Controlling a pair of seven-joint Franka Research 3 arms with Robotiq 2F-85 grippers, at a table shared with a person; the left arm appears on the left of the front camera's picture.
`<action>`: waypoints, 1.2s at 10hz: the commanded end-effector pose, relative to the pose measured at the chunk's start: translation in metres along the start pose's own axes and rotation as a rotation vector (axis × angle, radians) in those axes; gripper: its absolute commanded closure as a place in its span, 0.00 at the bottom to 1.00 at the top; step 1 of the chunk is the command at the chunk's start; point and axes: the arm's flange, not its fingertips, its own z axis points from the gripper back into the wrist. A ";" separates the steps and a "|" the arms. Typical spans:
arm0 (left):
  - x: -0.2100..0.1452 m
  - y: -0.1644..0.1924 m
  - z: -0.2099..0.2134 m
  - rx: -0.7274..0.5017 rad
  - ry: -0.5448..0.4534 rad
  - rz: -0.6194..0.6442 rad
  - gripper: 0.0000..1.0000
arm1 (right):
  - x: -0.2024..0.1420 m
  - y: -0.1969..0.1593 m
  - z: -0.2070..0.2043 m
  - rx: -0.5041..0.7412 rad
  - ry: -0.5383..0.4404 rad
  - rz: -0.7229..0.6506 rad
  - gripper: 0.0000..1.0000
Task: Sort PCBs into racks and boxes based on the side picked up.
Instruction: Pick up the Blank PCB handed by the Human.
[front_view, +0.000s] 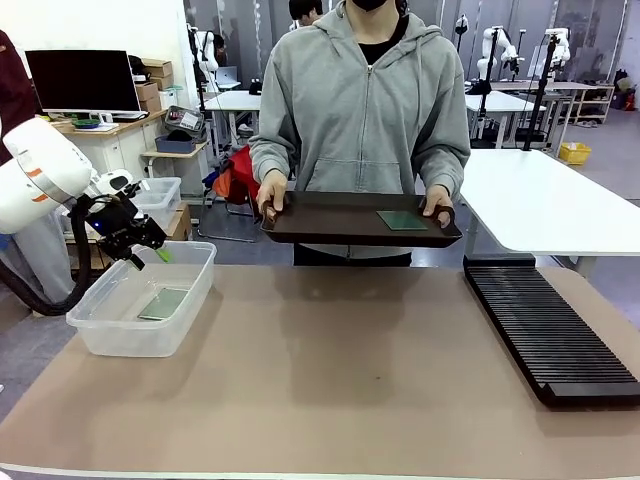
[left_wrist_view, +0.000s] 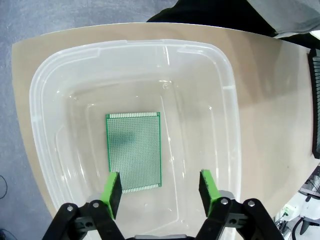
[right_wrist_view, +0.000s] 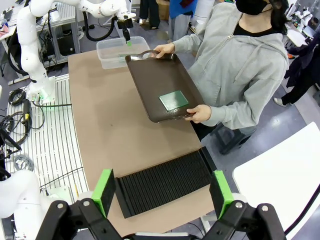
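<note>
One green PCB (left_wrist_view: 133, 151) lies flat on the floor of the clear plastic box (front_view: 190, 283), also seen as a PCB (front_view: 164, 303) from the front. My left gripper (left_wrist_view: 159, 192) hovers open just above the box (left_wrist_view: 222, 115), nothing between its green pads; from the front it is the left gripper (front_view: 158, 250) over the box's far rim. A second PCB (front_view: 404, 220) rests on a dark brown tray (front_view: 330, 222) that a person holds with both hands. The black slotted rack (front_view: 545, 325) lies at the table's right. High above that rack (right_wrist_view: 165, 181), my right gripper (right_wrist_view: 162, 192) stands open and empty.
The person in a grey hoodie stands at the far table edge, tray (right_wrist_view: 150, 80) held over it, with the PCB (right_wrist_view: 173, 100) near the hand (right_wrist_view: 200, 113). A broad bare stretch of brown table (front_view: 340, 370) lies between box and rack. A white table (front_view: 550, 200) stands behind on the right.
</note>
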 end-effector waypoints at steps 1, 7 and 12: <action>0.000 0.003 0.013 -0.003 0.013 -0.023 0.17 | 0.000 0.003 0.000 0.012 -0.015 0.013 0.00; 0.018 -0.057 0.143 -0.082 0.050 -0.487 0.17 | 0.000 0.003 0.000 0.012 -0.015 0.013 0.00; -0.019 -0.098 0.239 -0.129 -0.114 -0.784 0.17 | 0.000 0.003 0.000 0.012 -0.015 0.013 0.00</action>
